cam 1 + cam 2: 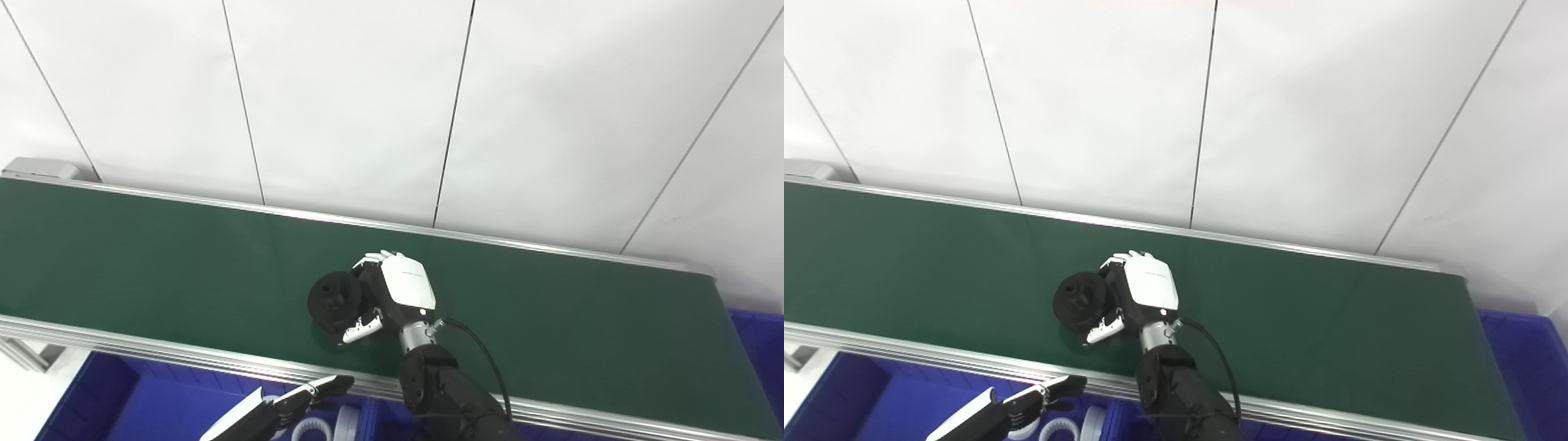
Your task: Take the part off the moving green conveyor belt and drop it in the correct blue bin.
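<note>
The right hand's fingers (366, 262) curl over the far side of the black part (334, 299) while the thumb (361, 331) presses in from the near side, so the right hand (401, 288) looks closed on the part, though how firmly cannot be told, since the contact surfaces are hidden behind the part. The part is a round, wheel-like piece lying flat, with its hub facing up, and it appears to touch the belt (153, 257) or sit just above it near the middle of the belt's width. The left hand (306, 395) waits low in front of the belt's near rail (184, 358), its fingers stretched out and apart, holding nothing. Below the rail lie the blue bins (147, 404); white ring-shaped pieces (312, 429) show in one of them, and another bin (1531, 367) sits at the belt's right end. From here the main risk is a slip: the part is round and smooth-looking, and the grip reaches only its right side, so a quick lift could roll it out between thumb and fingers. If the belt is running, drag on the part's lower edge could twist it in the grasp. Carried too low, it could clip the rail and drop into the wrong bin.
</note>
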Tool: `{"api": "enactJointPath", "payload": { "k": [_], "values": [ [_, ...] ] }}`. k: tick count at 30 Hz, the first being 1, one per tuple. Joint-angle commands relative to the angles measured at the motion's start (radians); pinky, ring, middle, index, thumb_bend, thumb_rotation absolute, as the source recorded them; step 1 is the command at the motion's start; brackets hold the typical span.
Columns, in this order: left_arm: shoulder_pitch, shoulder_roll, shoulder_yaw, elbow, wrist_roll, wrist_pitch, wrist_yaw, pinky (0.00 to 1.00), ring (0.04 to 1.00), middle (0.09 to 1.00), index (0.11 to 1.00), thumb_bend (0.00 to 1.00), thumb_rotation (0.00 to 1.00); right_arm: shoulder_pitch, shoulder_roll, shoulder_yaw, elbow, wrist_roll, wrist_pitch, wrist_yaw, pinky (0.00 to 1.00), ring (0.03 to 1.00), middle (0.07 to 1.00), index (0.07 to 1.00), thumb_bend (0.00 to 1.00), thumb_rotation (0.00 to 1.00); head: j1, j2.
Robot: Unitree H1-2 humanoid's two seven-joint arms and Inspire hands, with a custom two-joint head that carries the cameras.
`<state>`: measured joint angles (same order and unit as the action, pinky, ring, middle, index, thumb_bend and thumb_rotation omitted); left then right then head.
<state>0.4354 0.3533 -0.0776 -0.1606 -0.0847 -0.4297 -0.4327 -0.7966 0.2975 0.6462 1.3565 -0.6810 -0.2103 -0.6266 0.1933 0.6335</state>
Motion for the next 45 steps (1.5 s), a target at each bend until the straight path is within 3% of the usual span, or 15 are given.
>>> {"api": "enactJointPath", "payload": {
  "k": [1, 6, 10, 23, 30, 32, 33, 36, 37, 39, 40, 45],
  "values": [
    [-0.012, -0.001, 0.005, -0.014, -0.012, -0.040, -0.003, 0.87, 0.927, 0.941, 0.916, 0.55, 0.53, -0.013, -0.003, -0.007, -0.042, 0.001, -0.038, -0.031, 0.90, 0.869, 0.797, 0.486, 0.52, 0.14, -0.011, 0.000],
    [-0.029, -0.004, 0.003, 0.002, -0.013, -0.040, -0.018, 0.88, 0.930, 0.946, 0.921, 0.52, 0.49, 0.019, -0.044, -0.014, -0.134, -0.008, -0.046, -0.053, 0.90, 0.868, 0.794, 0.486, 0.52, 0.14, -0.028, -0.001],
    [-0.047, -0.008, -0.001, 0.010, -0.013, -0.040, -0.026, 0.88, 0.930, 0.945, 0.920, 0.51, 0.50, 0.068, -0.095, -0.027, -0.272, -0.014, -0.042, -0.039, 0.89, 0.861, 0.792, 0.486, 0.52, 0.14, -0.041, -0.002],
    [-0.070, -0.006, 0.007, 0.030, -0.020, -0.040, -0.047, 0.87, 0.929, 0.948, 0.924, 0.51, 0.52, 0.279, -0.203, -0.091, -0.720, -0.021, 0.016, 0.095, 0.89, 0.863, 0.789, 0.485, 0.52, 0.14, -0.076, 0.006],
    [-0.098, -0.003, 0.005, 0.052, -0.029, -0.039, -0.058, 0.88, 0.935, 0.951, 0.929, 0.50, 0.52, 0.449, -0.274, -0.116, -0.999, -0.052, 0.063, 0.197, 0.89, 0.867, 0.788, 0.485, 0.52, 0.14, -0.116, 0.018],
    [-0.107, -0.003, 0.004, 0.055, -0.039, -0.039, -0.062, 0.90, 0.941, 0.953, 0.932, 0.49, 0.52, 0.495, -0.290, -0.126, -1.066, -0.052, 0.073, 0.229, 0.88, 0.865, 0.788, 0.485, 0.52, 0.14, -0.130, 0.038],
    [-0.111, -0.002, 0.004, 0.051, -0.039, -0.039, -0.061, 0.91, 0.949, 0.957, 0.938, 0.48, 0.52, 0.520, -0.298, -0.131, -1.105, -0.053, 0.080, 0.245, 0.87, 0.857, 0.782, 0.485, 0.52, 0.14, -0.143, 0.069],
    [-0.127, 0.013, 0.008, 0.019, -0.042, -0.032, -0.053, 0.92, 0.960, 0.971, 0.951, 0.46, 0.54, 0.604, -0.323, -0.155, -1.243, -0.047, 0.109, 0.308, 0.87, 0.857, 0.781, 0.485, 0.52, 0.14, -0.213, 0.201],
    [-0.131, 0.021, 0.012, 0.000, -0.044, -0.020, -0.050, 0.93, 0.965, 0.978, 0.958, 0.45, 0.59, 0.634, -0.332, -0.164, -1.290, -0.041, 0.116, 0.331, 0.88, 0.858, 0.782, 0.485, 0.52, 0.14, -0.273, 0.257],
    [-0.141, 0.033, 0.019, -0.017, -0.054, 0.000, -0.047, 0.94, 0.972, 0.988, 0.971, 0.46, 0.68, 0.680, -0.347, -0.176, -1.349, -0.036, 0.117, 0.360, 0.88, 0.852, 0.773, 0.485, 0.52, 0.14, -0.284, 0.260],
    [-0.153, 0.043, 0.022, -0.017, -0.070, 0.015, -0.050, 0.94, 0.973, 0.986, 0.970, 0.47, 0.69, 0.716, -0.358, -0.181, -1.387, -0.035, 0.124, 0.380, 0.88, 0.853, 0.772, 0.484, 0.52, 0.14, -0.338, 0.282],
    [-0.197, 0.079, 0.021, 0.017, -0.148, 0.055, -0.078, 0.98, 0.991, 0.981, 0.965, 0.47, 0.64, 0.875, -0.425, -0.201, -1.494, -0.028, 0.103, 0.435, 0.87, 0.857, 0.764, 0.484, 0.52, 0.14, -0.375, 0.304]
  ]
}}
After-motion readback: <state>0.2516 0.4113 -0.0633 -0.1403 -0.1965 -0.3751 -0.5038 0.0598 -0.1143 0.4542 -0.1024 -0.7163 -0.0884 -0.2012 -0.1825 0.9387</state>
